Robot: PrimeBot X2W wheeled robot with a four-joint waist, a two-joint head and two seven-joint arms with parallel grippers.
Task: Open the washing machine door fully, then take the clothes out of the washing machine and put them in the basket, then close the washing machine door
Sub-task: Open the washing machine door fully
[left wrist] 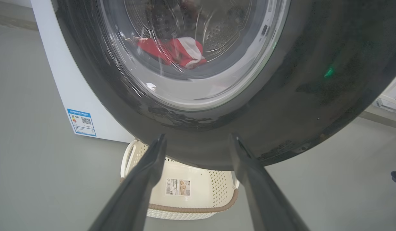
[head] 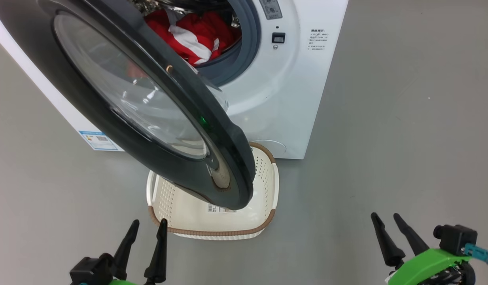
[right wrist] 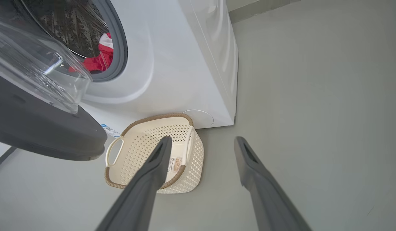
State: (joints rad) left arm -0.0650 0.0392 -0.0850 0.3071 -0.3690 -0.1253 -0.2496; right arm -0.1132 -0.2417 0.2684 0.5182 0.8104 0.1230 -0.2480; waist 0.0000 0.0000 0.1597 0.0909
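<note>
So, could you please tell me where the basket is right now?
In the head view the basket sits on the grey floor at lower centre, right in front of the washing machine, partly under the open washing machine door.

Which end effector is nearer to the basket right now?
Left. The left end effector hovers open just beside the basket's near left corner; the right end effector, also open, is well off to its right.
</note>
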